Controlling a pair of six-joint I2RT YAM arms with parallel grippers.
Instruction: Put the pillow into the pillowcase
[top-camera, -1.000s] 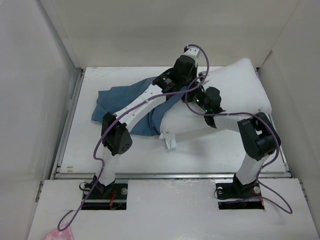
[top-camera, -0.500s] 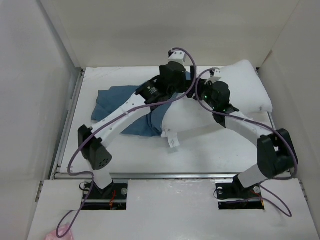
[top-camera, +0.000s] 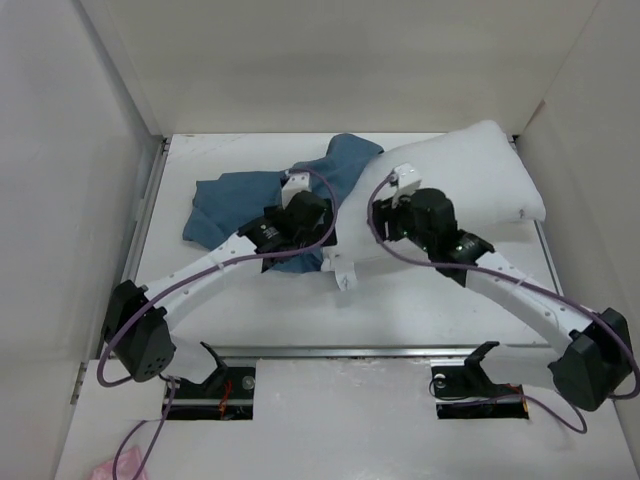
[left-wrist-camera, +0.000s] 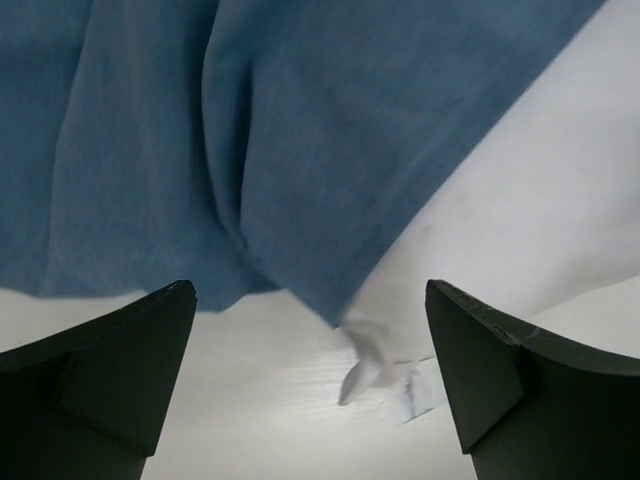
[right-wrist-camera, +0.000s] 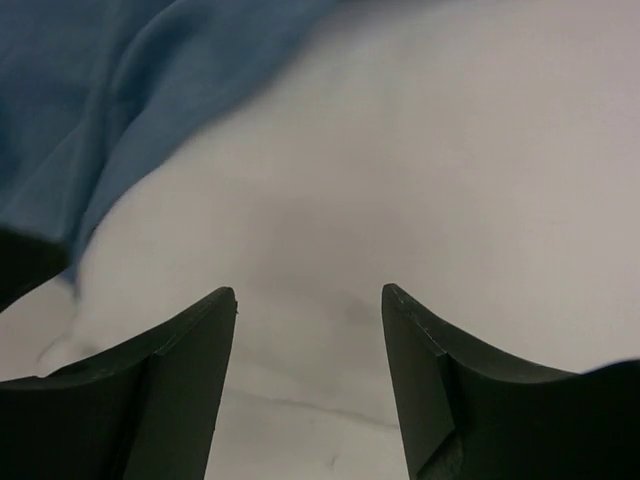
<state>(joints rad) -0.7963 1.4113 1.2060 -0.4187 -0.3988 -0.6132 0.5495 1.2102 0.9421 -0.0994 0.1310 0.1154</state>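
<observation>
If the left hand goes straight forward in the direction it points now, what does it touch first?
Most likely the pillowcase: its blue fabric fills the space ahead of the open left hand, overlapping the pillow. The pillow's tag lies just below that line; depth is unclear.

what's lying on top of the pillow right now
A fold of the pillowcase drapes over the pillow at its left end in the top view; the rest is bare. How far the pillow runs beneath the cloth is covered.

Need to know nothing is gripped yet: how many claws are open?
2. The left claw gapes over the pillowcase edge and a white tag; the right claw gapes over the pillow. Neither is hidden.
</observation>
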